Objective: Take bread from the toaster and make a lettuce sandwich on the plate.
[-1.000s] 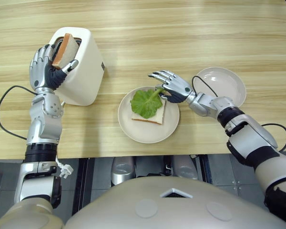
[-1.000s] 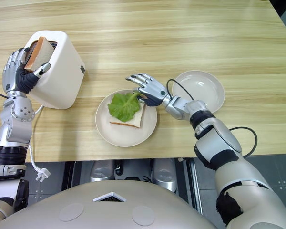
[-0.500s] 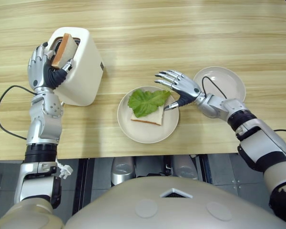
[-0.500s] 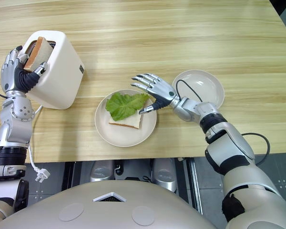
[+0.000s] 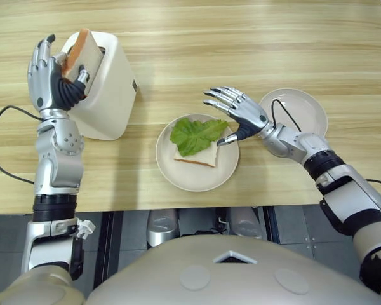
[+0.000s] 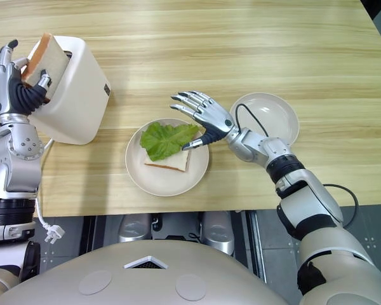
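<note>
Lettuce [image 5: 193, 133] lies on one slice [image 5: 202, 155] on the plate [image 5: 197, 179]; fingers of the left hand [image 5: 49, 82] grasp the second slice [image 5: 82, 52] at the toaster [image 5: 113, 95], while the right hand [image 5: 244, 114] is splayed and empty.

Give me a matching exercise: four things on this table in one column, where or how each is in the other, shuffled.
1. lettuce leaf
2. toaster
3. small dish
4. right hand

A. fingers spread, holding nothing, beside the plate's right rim
B. farthest right on the tabletop
C. lying on the base slice
D. its slot holds the raised slice, gripped by the left hand

Pairs: 1-C, 2-D, 3-B, 4-A.
</note>
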You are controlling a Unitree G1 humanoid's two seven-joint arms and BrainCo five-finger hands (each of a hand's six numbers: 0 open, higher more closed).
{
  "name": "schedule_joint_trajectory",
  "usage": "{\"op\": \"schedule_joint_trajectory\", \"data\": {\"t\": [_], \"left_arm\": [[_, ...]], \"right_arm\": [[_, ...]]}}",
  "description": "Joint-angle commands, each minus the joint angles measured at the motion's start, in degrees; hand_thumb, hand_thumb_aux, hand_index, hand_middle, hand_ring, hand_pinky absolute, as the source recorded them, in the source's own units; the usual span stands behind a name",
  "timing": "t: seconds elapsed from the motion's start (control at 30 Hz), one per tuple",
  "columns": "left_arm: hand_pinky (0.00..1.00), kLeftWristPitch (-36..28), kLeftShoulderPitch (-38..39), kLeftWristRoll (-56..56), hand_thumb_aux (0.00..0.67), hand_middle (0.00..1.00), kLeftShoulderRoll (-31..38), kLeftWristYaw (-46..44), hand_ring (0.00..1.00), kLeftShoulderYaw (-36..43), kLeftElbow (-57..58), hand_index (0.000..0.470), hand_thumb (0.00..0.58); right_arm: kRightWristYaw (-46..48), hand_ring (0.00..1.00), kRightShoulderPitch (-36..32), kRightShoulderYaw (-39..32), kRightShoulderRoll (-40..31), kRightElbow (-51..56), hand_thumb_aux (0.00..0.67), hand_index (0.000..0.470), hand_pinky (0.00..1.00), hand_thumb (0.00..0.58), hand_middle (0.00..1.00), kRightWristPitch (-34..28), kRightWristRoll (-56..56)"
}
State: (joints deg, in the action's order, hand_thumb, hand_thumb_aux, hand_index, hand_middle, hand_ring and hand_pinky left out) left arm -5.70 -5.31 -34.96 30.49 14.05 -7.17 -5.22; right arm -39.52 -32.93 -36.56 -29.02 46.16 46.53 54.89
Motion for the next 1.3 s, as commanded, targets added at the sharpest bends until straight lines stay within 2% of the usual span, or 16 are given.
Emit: {"op": "schedule_joint_trajectory", "data": {"t": [0.03, 0.17, 0.3, 0.43, 0.5, 0.67, 0.77, 0.83, 0.93, 1.17, 1.3], "left_arm": [[1.0, 2.23, -2.41, 1.81, 0.67, 1.0, -1.07, 1.16, 1.0, -2.13, -6.13, 0.46, 0.58], [1.0, 2.96, -4.65, 2.16, 0.67, 1.0, -1.25, 0.79, 1.0, -4.12, -13.1, 0.46, 0.58], [1.0, 1.06, -6.25, 4.25, 0.67, 1.0, -1.03, -5.29, 1.0, -3.66, -19.37, 0.46, 0.58], [1.0, -1.98, -8.26, 21.72, 0.67, 1.0, -4.36, -21.0, 1.0, 0.95, -19.15, 0.46, 0.58], [1.0, -4.22, -9.82, 28.75, 0.67, 1.0, -5.14, -28.51, 1.0, 2.66, -14.68, 0.46, 0.58], [1.0, -6.33, -17.29, 39.49, 0.67, 1.0, -5.44, -47.06, 1.0, 7.92, 4.7, 0.46, 0.58], [1.0, -5.33, -21.91, 43.99, 0.67, 1.0, -6.53, -55.93, 1.0, 9.03, 14.85, 0.46, 0.58], [1.0, -5.69, -24.11, 46.93, 0.67, 1.0, -6.09, -65.2, 1.0, 10.77, 19.56, 0.46, 0.58], [1.0, -6.15, -27.85, 47.21, 0.67, 1.0, -5.4, -73.91, 1.0, 13.66, 26.8, 0.46, 0.58], [1.0, -5.85, -31.92, 43.64, 0.67, 1.0, -6.65, -84.68, 1.0, 21.07, 36.59, 0.46, 0.58], [1.0, -1.91, -34.36, 38.9, 0.67, 1.0, -7.02, -83.59, 1.0, 24.1, 42.43, 0.46, 0.58]], "right_arm": [[-0.2, 0.0, 0.92, 1.47, 0.19, -0.96, 0.0, 0.0, 0.0, 0.0, 0.0, -0.55, -1.1], [-1.02, 0.0, 1.21, 3.8, -0.4, -2.35, 0.0, 0.0, 0.0, 0.0, 0.0, -0.64, -2.3], [-1.58, 0.0, 2.33, 7.39, -2.34, -7.38, 0.0, 0.0, 0.0, 0.0, 0.0, 0.21, -4.51], [-2.31, 0.0, 5.7, 11.88, -3.97, -16.44, 0.0, 0.0, 0.0, 0.0, 0.0, 3.25, -7.45], [-2.09, 0.0, 7.83, 13.68, -4.62, -22.0, 0.0, 0.0, 0.0, 0.0, 0.0, 5.4, -7.96], [0.16, 0.0, 12.32, 16.14, -6.5, -32.94, 0.0, 0.0, 0.0, 0.0, 0.0, 11.14, -7.82], [3.8, 0.0, 13.68, 15.42, -6.92, -34.51, 0.0, 0.0, 0.0, 0.0, 0.0, 13.27, -7.38], [7.18, 0.0, 14.0, 14.03, -7.16, -33.65, 0.0, 0.0, 0.0, 0.0, 0.0, 15.1, -7.78], [10.76, 0.0, 14.19, 12.9, -7.11, -32.69, 0.0, 0.0, 0.0, 0.0, 0.0, 17.37, -7.3], [12.51, 0.0, 14.24, 11.32, -7.07, -34.23, 0.0, 0.0, 0.0, 0.0, 0.0, 16.2, 3.76], [12.67, 0.0, 14.63, 10.64, -7.03, -33.75, 0.0, 0.0, 0.0, 0.0, 0.0, 15.94, 5.87]]}}
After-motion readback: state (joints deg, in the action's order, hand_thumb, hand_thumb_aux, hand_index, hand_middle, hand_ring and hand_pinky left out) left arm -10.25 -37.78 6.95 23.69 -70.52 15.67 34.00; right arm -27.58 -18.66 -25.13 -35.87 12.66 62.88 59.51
